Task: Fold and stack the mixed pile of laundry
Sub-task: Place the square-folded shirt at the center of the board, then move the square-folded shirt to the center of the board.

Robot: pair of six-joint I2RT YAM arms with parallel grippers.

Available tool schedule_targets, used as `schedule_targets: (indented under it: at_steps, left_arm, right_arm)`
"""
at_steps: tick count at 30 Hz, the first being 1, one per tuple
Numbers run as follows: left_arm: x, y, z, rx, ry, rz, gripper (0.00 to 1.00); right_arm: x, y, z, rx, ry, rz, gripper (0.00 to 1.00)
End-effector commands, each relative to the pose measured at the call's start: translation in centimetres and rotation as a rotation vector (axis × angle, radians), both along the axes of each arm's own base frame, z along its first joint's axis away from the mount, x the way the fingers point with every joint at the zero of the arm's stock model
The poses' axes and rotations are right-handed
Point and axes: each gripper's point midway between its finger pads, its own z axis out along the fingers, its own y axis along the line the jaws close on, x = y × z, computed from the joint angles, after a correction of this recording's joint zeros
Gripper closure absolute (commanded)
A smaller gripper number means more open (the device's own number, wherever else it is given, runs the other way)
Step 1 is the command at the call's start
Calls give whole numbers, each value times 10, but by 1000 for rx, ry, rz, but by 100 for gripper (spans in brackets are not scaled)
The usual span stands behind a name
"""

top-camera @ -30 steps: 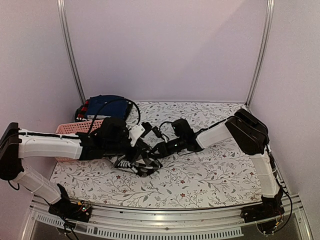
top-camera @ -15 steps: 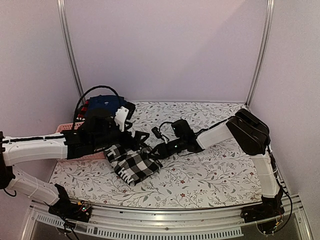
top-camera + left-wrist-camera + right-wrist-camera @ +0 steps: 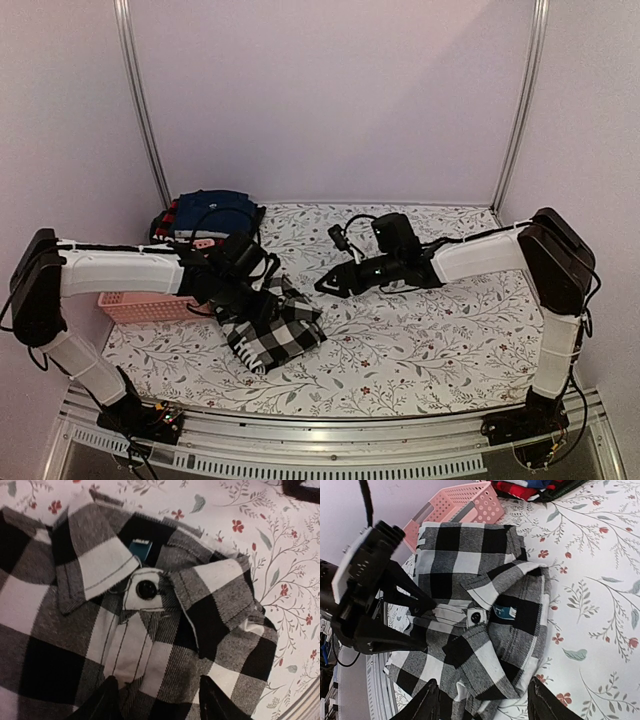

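**Count and markings: one shirt on the table, both grippers off it**

One checked shirt (image 3: pixel 275 335), black and white, lies folded on the floral table (image 3: pixel 430 340), left of centre and near the front edge. It is just beside the one pink basket (image 3: pixel 140 308). Its collar (image 3: pixel 95 565) is turned out, with one black button (image 3: pixel 146 589) fastened at the neck. There is one small blue label (image 3: pixel 140 548) inside the collar (pale marks on it, too small to read). No other writing shows.

The rest of the laundry pile (image 3: pixel 210 210) sits at the back left corner, behind the basket. Navy cloth lies on top, with red and black at the edges. The number of pieces cannot be counted from here.

Left gripper (image 3: pixel 160 702): jaws stand partly apart over the shirt's body below the collar, with nothing clamped. Whether the fingertips brush the cloth is unclear, possibly just touching.

Right gripper (image 3: pixel 485 705): jaws are also partly apart and empty, raised beside the collar end of the shirt and pointing at it.
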Motion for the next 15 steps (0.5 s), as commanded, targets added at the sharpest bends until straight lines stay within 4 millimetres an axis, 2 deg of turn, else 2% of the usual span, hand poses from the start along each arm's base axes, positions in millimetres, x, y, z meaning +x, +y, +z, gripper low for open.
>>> schedule_targets:
  at_steps: [1, 5, 8, 11, 13, 15]
  left_arm:
    - [-31, 9, -53, 108, 198, -11, 51]
    - [-27, -18, -71, 27, 254, -18, 57]
    - [-8, -62, -75, -96, 262, -14, 61]
    - [27, -113, -63, -221, 214, 22, 59]
    - [52, -145, -57, -324, 197, 68, 61]
    - [74, -177, -32, -423, 165, 84, 59]
  right_arm:
    - [0, -41, -4, -39, 53, -71, 41]
    - [-4, -73, 3, -22, 89, -118, 40]
    - [-7, -97, -1, -23, 118, -160, 39]
    - [-5, -124, -2, -19, 142, -220, 39]
    - [-2, -143, -3, -20, 158, -271, 39]
    - [5, -162, 1, -26, 152, -334, 38]
